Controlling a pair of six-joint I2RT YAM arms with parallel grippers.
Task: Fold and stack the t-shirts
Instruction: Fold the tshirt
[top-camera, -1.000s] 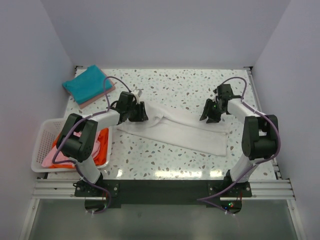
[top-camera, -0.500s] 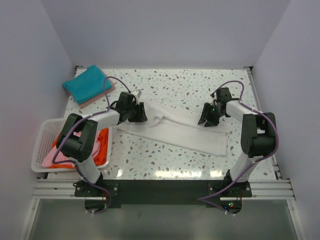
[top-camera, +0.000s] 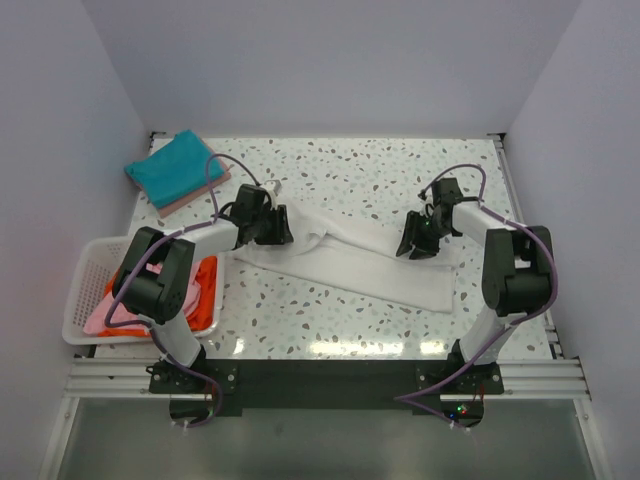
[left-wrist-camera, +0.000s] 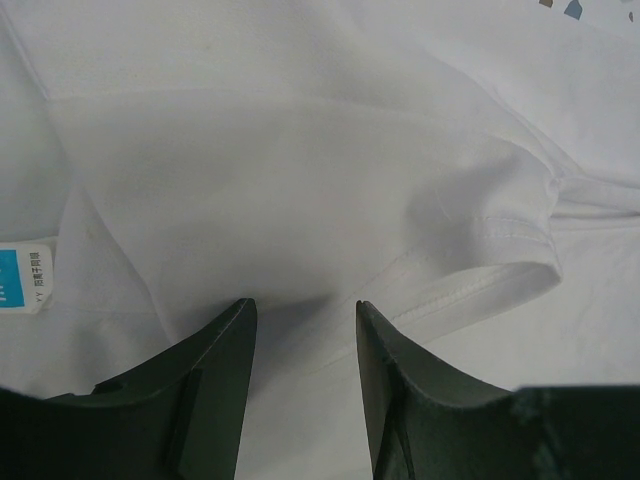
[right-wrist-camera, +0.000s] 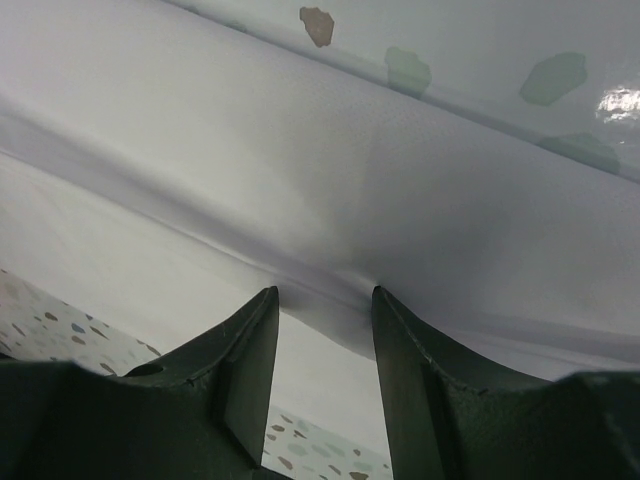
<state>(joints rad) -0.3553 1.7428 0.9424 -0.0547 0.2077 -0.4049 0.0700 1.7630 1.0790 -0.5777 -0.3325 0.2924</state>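
White t-shirt (top-camera: 360, 268) lies spread just right of the basket (top-camera: 84, 262); its long axis runs away from the basket, slanting toward the arm bases. Left gripper (top-camera: 283, 226) sits on the basket-side end; right gripper (top-camera: 418, 245) sits on the middle crease near the end away from the basket. Both have jaws half parted, tips down on cloth, nothing pinched. Each arm is nearer its own end, so a fold along that axis probably comes next.

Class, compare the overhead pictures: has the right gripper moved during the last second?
Yes, slightly. The right gripper has shifted nearer the arm bases, farther from the far edge of the table, above the white t-shirt.
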